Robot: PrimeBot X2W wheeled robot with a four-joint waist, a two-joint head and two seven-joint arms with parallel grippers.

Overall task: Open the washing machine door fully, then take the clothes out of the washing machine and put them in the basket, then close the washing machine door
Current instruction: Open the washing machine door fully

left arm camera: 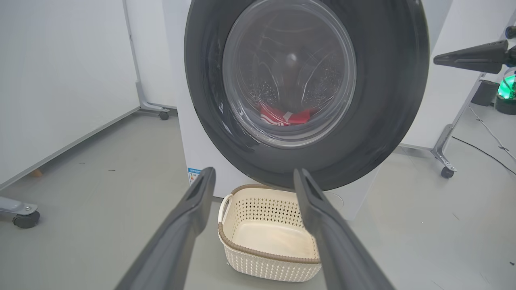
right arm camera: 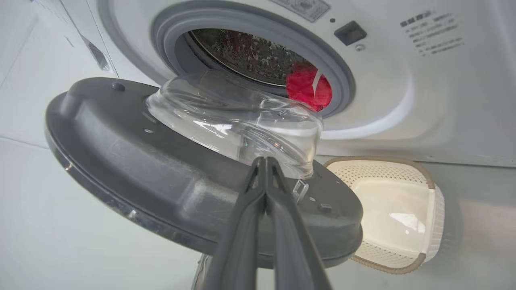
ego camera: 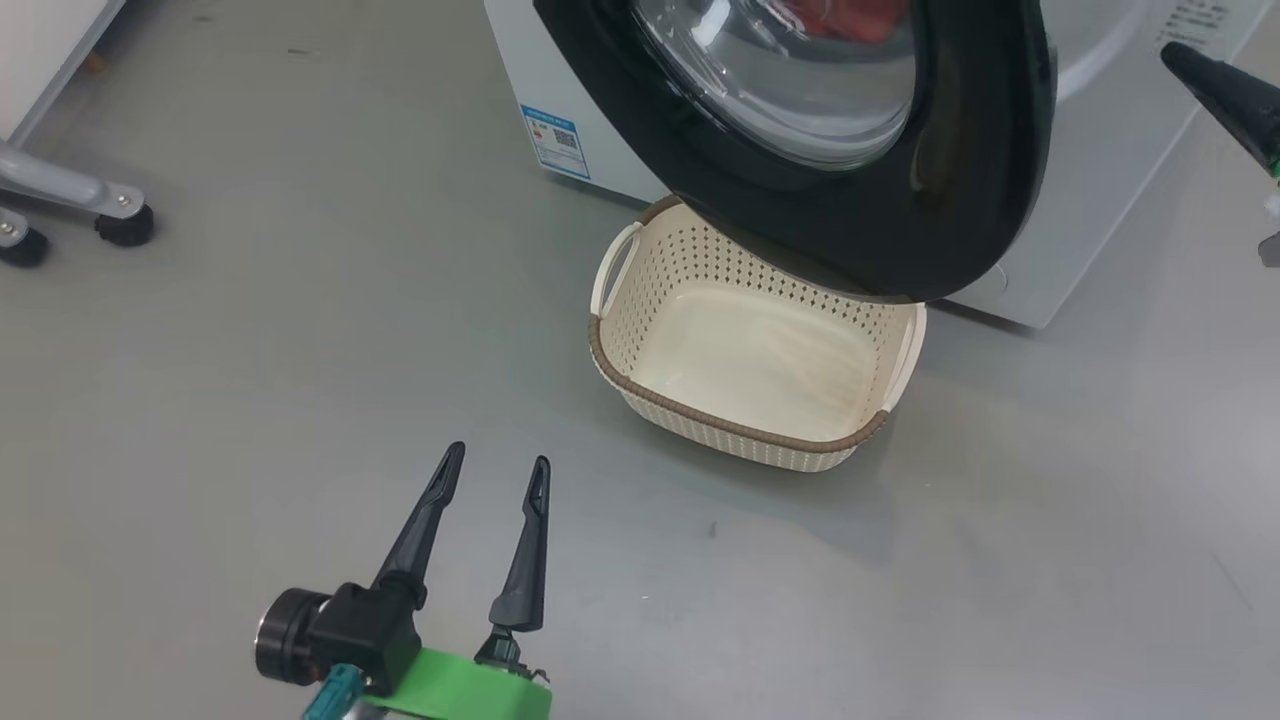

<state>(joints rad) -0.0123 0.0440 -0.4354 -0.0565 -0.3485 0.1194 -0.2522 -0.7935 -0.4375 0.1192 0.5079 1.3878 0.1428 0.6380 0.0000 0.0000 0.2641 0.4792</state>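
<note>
The left jaws are two long, dark grey fingers (ego camera: 425, 525), each tapering to a slim tip with a narrow slot near its end. Their black blocky mount (ego camera: 370, 625) has a silver-ringed round cap (ego camera: 285, 635) at 9 o'clock, a bright green band (ego camera: 460, 690) at 5 o'clock and a teal plug (ego camera: 335, 695) at 6 o'clock. The right jaws have matching dark grey fingers (right arm camera: 242, 233).

This looks like a robotics lab or test bay. The washing machine (left arm camera: 197, 149) stands on a bare grey floor (left arm camera: 100, 181) among white partition panels (left arm camera: 60, 80) on castor feet (left arm camera: 445, 172), with a loose cable (left arm camera: 483, 152) trailing nearby.
</note>
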